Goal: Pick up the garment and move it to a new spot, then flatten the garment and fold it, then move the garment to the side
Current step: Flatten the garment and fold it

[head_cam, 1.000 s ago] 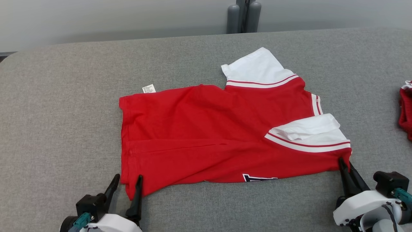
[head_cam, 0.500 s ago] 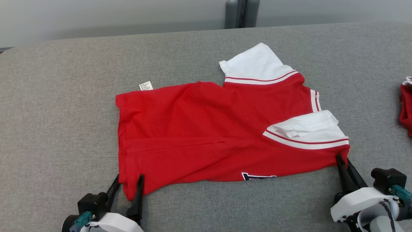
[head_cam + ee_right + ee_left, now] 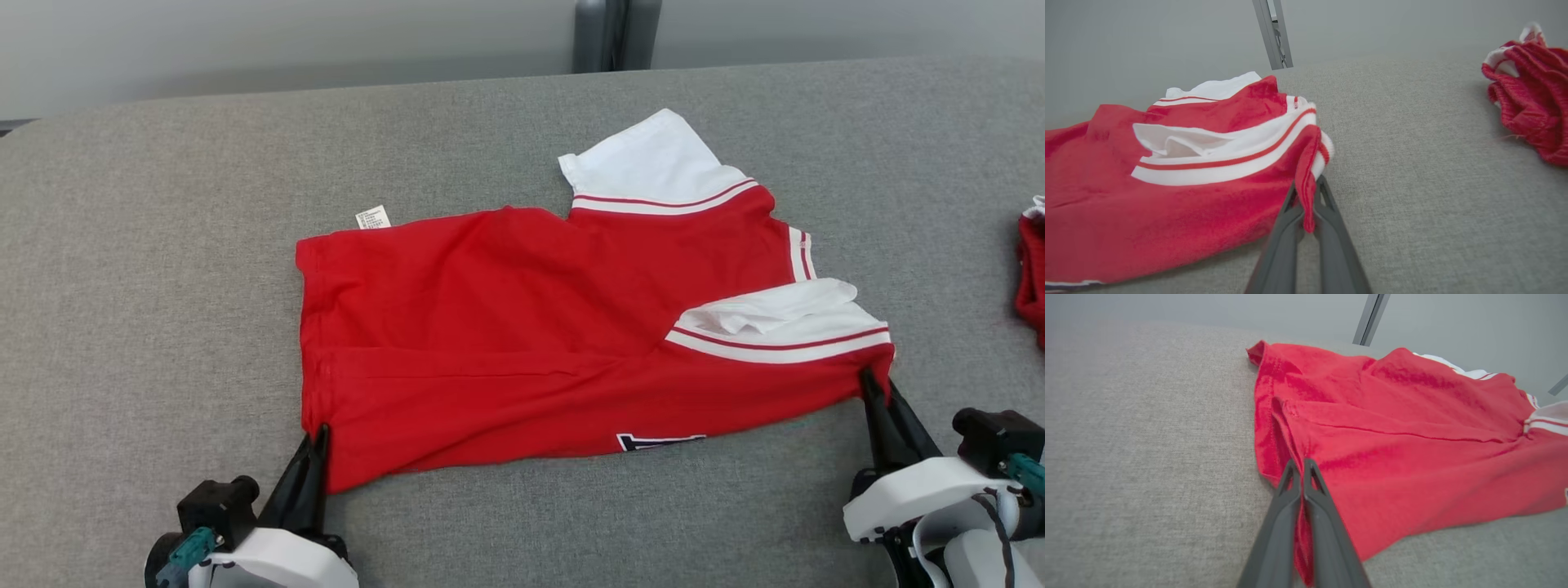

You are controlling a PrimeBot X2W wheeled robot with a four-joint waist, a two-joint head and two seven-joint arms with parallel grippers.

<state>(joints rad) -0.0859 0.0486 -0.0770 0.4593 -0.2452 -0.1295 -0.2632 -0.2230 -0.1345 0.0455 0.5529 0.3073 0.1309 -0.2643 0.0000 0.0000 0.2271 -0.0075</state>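
Long dark fingers on left gripper [image 3: 320, 433] and right gripper [image 3: 868, 380], white wrist shells [image 3: 922, 494], black blocks [image 3: 996, 430], teal connectors [image 3: 192, 545], black cable [image 3: 989, 531] lower right.

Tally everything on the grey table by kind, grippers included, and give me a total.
Garments: 2, the red and white shirt and a red knit piece at the right edge.
Grippers: 2, the left gripper and the right gripper, each shut on a corner of the shirt.
Total: 4.
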